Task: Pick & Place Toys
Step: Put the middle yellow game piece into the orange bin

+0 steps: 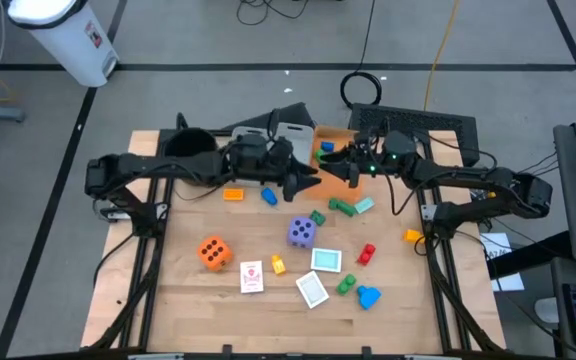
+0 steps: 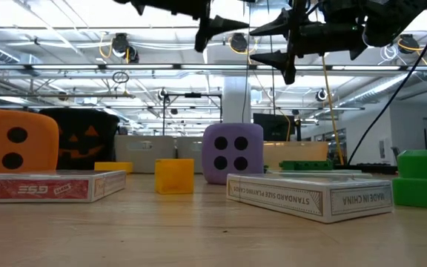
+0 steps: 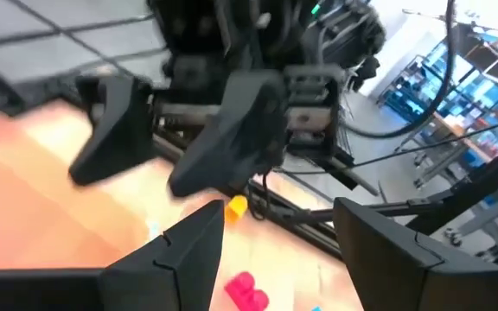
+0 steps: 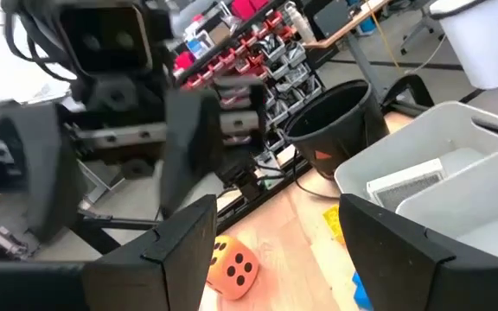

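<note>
The toys lie spread on the wooden table: an orange die, a purple die, a red-and-white card box, teal and white cards, and small blocks such as the yellow one and the red one. My left gripper and my right gripper hang open and empty above the table's far middle, tips facing each other closely. In the low view both grippers are well above the dice. The left wrist view and the right wrist view each show the opposite gripper straight ahead.
A black pot, a grey bin and an orange bin stand along the far edge. The grey bin holds a pale box. An orange block, a blue block and green blocks lie below the grippers.
</note>
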Tool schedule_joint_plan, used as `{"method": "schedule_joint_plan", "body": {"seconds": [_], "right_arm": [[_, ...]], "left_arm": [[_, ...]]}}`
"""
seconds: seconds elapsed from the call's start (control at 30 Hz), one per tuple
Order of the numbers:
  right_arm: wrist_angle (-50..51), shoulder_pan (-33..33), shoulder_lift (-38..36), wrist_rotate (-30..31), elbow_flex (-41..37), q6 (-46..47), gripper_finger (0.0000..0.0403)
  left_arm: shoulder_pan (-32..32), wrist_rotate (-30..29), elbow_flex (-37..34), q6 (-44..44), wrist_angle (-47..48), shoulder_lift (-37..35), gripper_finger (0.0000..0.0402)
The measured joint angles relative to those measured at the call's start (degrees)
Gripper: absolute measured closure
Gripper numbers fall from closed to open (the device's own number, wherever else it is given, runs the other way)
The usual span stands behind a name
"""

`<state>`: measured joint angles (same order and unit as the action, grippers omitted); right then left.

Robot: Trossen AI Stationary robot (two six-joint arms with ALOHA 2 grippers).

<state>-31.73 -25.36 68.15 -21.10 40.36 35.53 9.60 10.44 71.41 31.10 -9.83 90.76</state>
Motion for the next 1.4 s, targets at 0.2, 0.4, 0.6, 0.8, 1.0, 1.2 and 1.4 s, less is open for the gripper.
{"method": "schedule_joint_plan", "body": {"seconds": [0.2,0.4,0.6,0.8,1.0,1.2,1.4], "right_arm": [[3.81,0.06,-0.18,-4.81,0.00,0.89,0.0167],[15.10,1.03,-5.21,-7.65,0.00,-2.38,0.0167],[32.72,1.51,-14.05,-6.81,0.00,-9.61,0.0167],[60.14,2.43,-21.59,-1.33,3.83,-17.85,0.0167],[86.84,5.49,-24.76,6.07,9.42,-22.09,0.0167],[101.83,11.14,-25.14,9.82,10.78,-18.49,0.0167],[110.30,20.56,-23.34,18.95,10.78,-16.62,0.0167]], "left_arm": [[-0.73,3.89,-2.79,2.01,-1.86,0.00,0.0174],[-0.22,10.14,-2.79,1.57,-2.05,-0.02,0.0174],[0.18,10.51,-2.79,-1.42,-1.95,-0.02,0.0174],[0.16,10.20,-2.75,-3.64,-2.42,-0.02,0.0174],[0.31,9.55,-2.75,-3.86,-2.35,-0.02,0.0174],[0.34,8.39,-2.75,-4.42,-1.89,-0.02,0.0174],[0.34,8.39,-2.75,-4.93,-1.61,-0.02,0.0174]]}}
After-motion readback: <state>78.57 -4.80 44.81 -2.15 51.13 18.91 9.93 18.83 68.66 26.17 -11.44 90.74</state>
